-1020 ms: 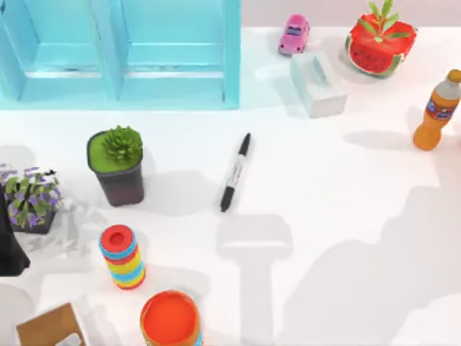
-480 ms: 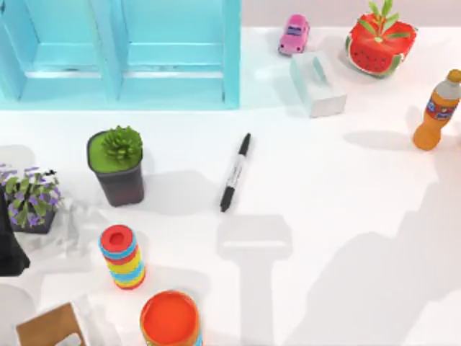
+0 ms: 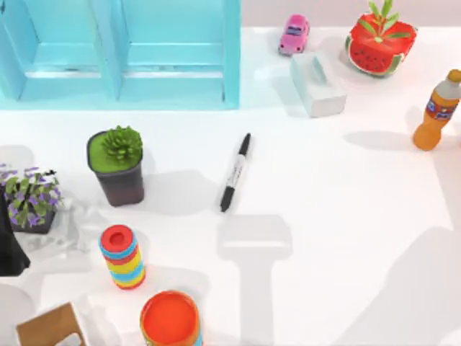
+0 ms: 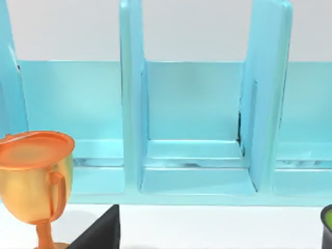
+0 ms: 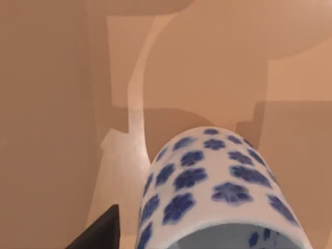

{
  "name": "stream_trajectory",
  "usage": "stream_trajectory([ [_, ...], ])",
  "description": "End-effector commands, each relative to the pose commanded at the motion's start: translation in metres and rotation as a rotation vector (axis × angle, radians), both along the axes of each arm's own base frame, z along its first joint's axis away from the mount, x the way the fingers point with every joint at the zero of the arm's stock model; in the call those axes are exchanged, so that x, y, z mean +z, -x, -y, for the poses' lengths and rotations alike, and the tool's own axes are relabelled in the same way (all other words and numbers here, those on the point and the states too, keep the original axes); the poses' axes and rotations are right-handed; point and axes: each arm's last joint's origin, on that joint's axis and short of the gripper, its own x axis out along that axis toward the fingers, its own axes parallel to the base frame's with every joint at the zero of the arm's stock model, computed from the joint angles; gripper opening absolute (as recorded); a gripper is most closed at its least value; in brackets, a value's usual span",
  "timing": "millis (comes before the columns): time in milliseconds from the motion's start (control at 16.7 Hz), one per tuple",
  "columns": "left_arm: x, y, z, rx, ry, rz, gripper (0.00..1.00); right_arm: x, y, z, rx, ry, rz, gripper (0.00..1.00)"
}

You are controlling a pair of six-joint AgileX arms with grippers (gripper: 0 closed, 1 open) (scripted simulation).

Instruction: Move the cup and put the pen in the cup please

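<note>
Pen [image 3: 235, 173] lies untouched on table just right of the dark plant pot [image 3: 117, 166], while the cup [image 5: 220, 192] sits close under R wrist cam, can't tell if gripped, so pen-in-cup prob. all left to do.

matte black arm [image 3: 10, 249], dark angular wedge fingers [image 5: 101, 233]; no markings
</note>
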Motion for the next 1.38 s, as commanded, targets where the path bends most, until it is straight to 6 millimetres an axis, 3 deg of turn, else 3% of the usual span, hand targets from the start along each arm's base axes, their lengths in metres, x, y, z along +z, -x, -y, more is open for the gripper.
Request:
stream_trajectory([
  [240,0.0000,0.0000,0.0000,0.000,0.000,0.000,1.00,-0.0034,0.0005,-0.0001,0.000,-0.001,-0.003,1.00],
  [1020,0.0000,0.0000,0.0000,0.000,0.000,0.000,1.00,-0.0034,0.0005,-0.0001,0.000,-0.001,-0.003,0.02],
  [1380,0.0000,0.0000,0.0000,0.000,0.000,0.000,1.00,-0.0034,0.0005,-0.0001,0.000,-0.001,-0.003,0.00],
])
